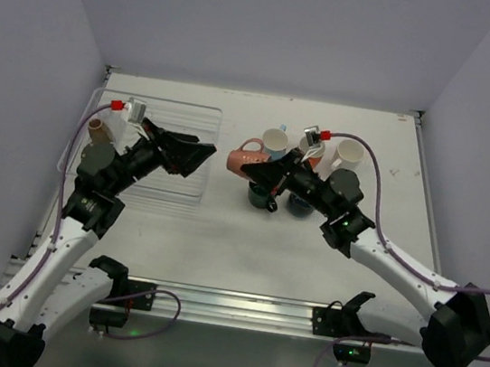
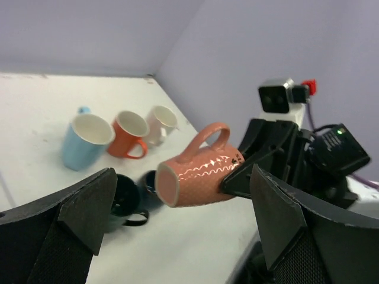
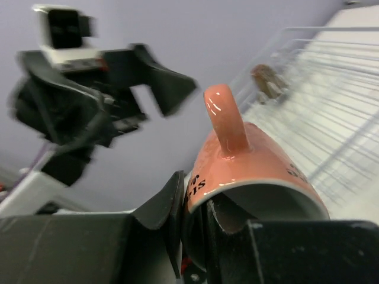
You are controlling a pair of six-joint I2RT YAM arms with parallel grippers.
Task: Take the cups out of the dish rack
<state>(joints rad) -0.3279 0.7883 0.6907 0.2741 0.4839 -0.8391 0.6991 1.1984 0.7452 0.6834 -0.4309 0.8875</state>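
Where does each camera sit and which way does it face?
Top: high behind the robot, looking down on the table; left arm and right arm show.
Left wrist: on the left arm, facing right at the pink mug in the right tool; fingers of the open left tool frame it.
Right wrist: on the right arm, facing left toward the rack; its fingers pinch the mug's rim.
Shared: the mug shows in all three.

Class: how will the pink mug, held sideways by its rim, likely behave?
The pink mug looks glazed and glossy, so probably slippery and rigid. The right end effector pinches only its rim, so it may pivot downward. Likely ceramic: breakable if dropped.
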